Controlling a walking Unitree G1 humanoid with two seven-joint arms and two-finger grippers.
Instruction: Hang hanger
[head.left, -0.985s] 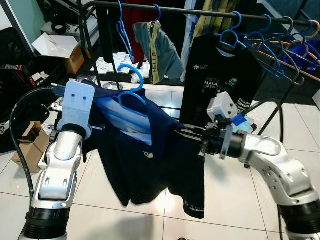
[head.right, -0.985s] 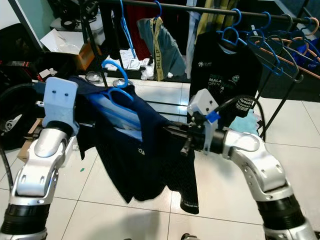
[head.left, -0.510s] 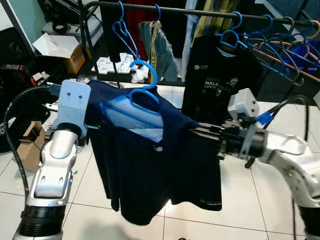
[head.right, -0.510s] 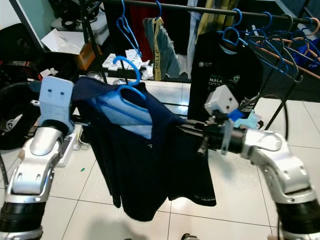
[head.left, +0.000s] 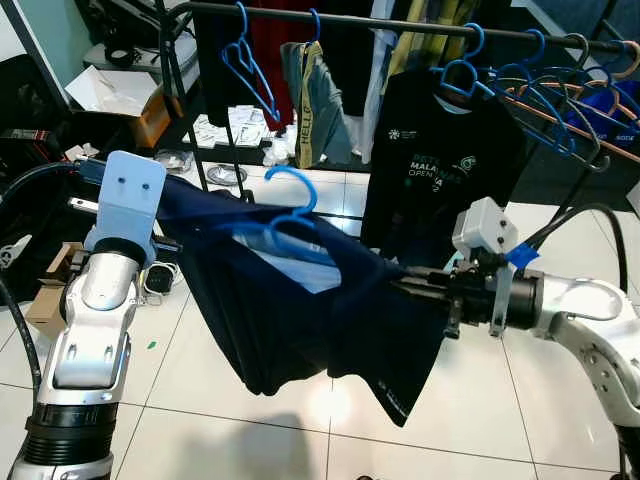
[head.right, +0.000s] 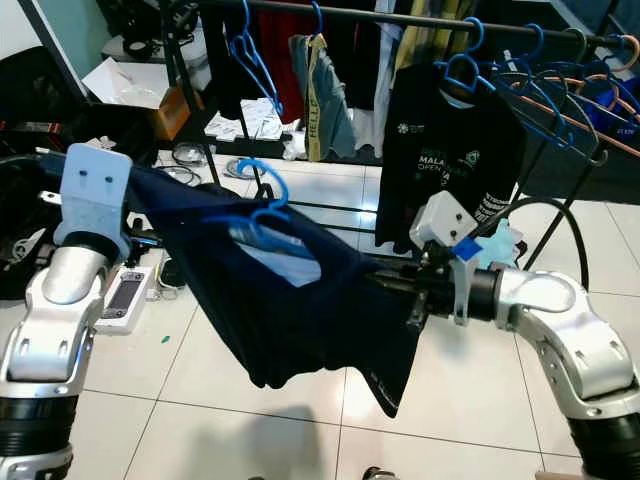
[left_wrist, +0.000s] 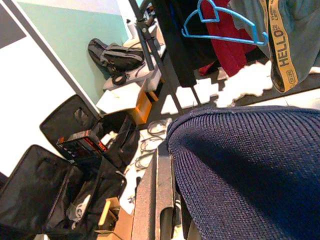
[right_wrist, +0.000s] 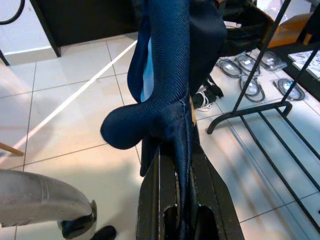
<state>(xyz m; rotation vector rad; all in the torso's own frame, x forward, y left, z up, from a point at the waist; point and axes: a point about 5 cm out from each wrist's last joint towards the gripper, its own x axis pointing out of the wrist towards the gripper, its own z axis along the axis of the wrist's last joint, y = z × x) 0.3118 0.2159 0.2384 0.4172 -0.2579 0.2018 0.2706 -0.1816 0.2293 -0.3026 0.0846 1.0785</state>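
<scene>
Nearest the camera, the navy shirt (head.left: 300, 320) sags between both arms above the tiled floor (head.left: 200, 420). The right claw (head.left: 405, 285) is clenched on the shirt's edge, its two black fingers (right_wrist: 210, 210) pressed together with a fold of knit pinched between them. The left claw (left_wrist: 162, 200) lies under the shirt's other shoulder; cloth drapes over it, and I cannot tell whether it grips. The blue hanger (head.left: 290, 205) sits inside the shirt's neck, hook upright, short of the clothes rail (head.left: 400, 22). Beyond, a black printed T-shirt (head.left: 440, 160) and empty blue hangers (head.left: 560, 110) hang from that rail.
</scene>
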